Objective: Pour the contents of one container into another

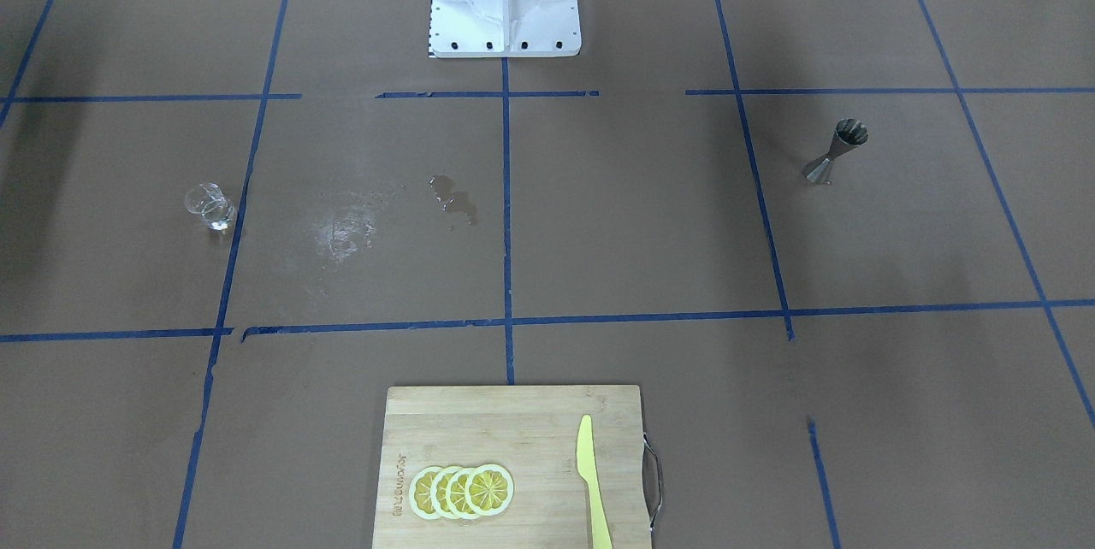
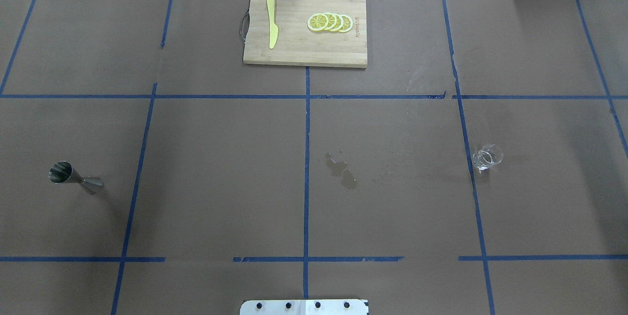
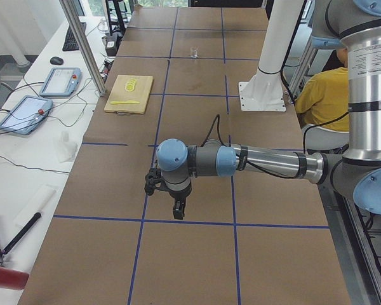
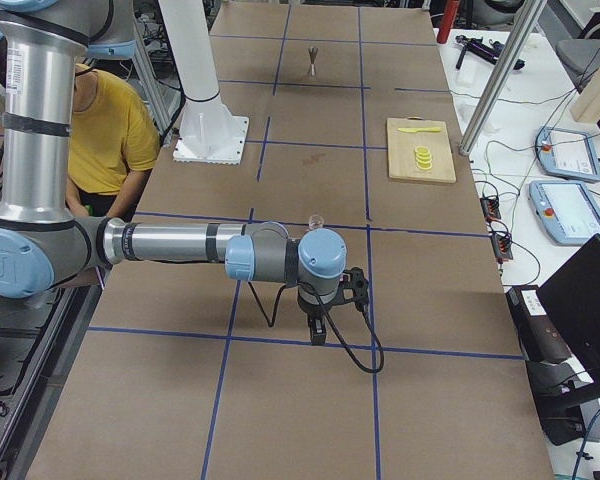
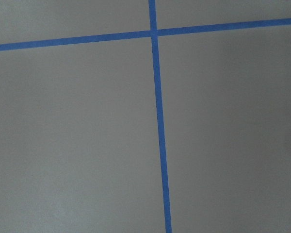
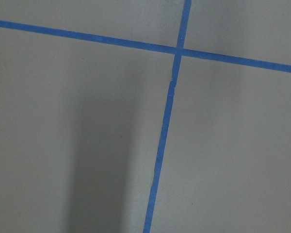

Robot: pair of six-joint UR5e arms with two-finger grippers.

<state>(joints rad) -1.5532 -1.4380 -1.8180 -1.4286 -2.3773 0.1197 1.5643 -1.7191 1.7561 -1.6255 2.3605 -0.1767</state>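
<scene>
jigger [image 2: 73, 177] of silver metal stands upright at about 9 o'clock on the table [image 2: 221, 197] in the overhead view, alone in its taped square. wooden cutting board [image 2: 294, 50] lies at 12 o'clock, with a yellow knife [image 2: 271, 28] on its left part and four overlapping lemon slices [image 2: 330, 22] on its right part. a small wet stain [image 2: 342, 170] sits near the middle, just right of the centre line of blue tape [image 2: 306, 158]. glass cup [image 2: 487, 157], clear, stands at about 3 o'clock, just right of another tape line and well apart from the jigger (most of the table is between them).

left gripper [image 3: 178, 210] hangs pointing down over bare table near a tape crossing, away from both vessels; if it is spread or closed, i cannot tell. right gripper [image 4: 317, 328] hangs the same way at the other end, and its opening i also cannot tell. both wrist cameras show only brown surface and tape.
</scene>
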